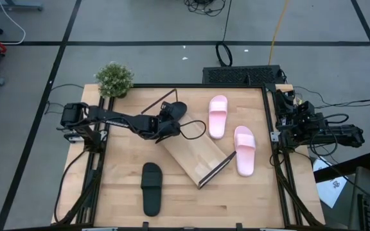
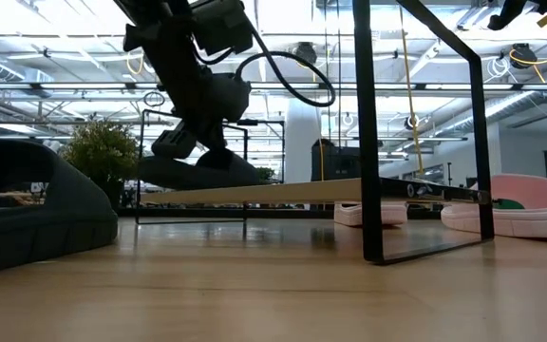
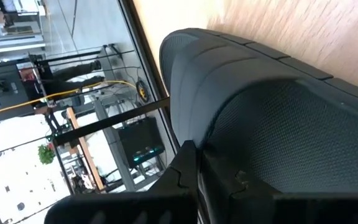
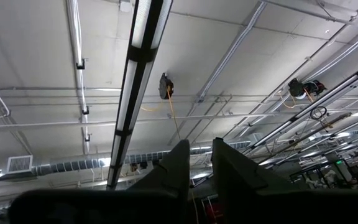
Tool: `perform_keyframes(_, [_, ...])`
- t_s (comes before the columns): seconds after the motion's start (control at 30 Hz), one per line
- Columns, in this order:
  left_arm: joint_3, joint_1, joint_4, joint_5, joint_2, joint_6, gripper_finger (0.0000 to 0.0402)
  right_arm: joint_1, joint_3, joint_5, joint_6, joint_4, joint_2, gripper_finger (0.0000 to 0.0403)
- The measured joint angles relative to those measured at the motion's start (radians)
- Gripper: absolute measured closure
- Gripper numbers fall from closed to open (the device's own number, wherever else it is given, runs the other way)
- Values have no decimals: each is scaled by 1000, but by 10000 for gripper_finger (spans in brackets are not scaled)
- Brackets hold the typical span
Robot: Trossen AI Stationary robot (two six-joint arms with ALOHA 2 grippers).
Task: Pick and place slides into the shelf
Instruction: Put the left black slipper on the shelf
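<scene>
My left gripper (image 1: 166, 127) (image 2: 193, 142) is shut on one black slide (image 1: 177, 110) (image 2: 202, 171) over the far-left end of the shelf (image 1: 194, 151), which lies slantwise mid-table. In the low view the slide's underside sits about level with the shelf board (image 2: 349, 190); whether they touch I cannot tell. The other black slide (image 1: 151, 187) (image 2: 27, 209) lies flat on the table near the front edge. Two pink slides (image 1: 218, 115) (image 1: 244, 149) lie on the table right of the shelf. My right gripper (image 4: 201, 155) is slightly open and parked off the table's right side, pointing at the ceiling. My left gripper holds the black slide by its side, at the strap, reaching in from the table's left and slanting down. In the left wrist view one finger (image 3: 188, 171) lies against the slide's edge (image 3: 216, 143). The slide fills only the right part of that view, and both fingers show. It is held roughly level.
A potted plant (image 1: 114, 78) (image 2: 103, 152) stands at the table's far-left corner. The shelf's black wire end frames (image 2: 421, 133) (image 1: 218, 168) stand up at both ends of the board. Bare tabletop (image 1: 191, 205) lies along the near edge, right of the lying black slide.
</scene>
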Motion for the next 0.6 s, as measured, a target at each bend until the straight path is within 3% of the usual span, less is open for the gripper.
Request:
perform_keyframes(0.4, [0, 9, 19, -31, -21, 51, 401, 0, 0, 0, -1, -10, 0, 344])
perform_keyframes(0.6, [0, 30, 18, 3, -31, 49, 401, 0, 0, 0, -2, -13, 0, 344])
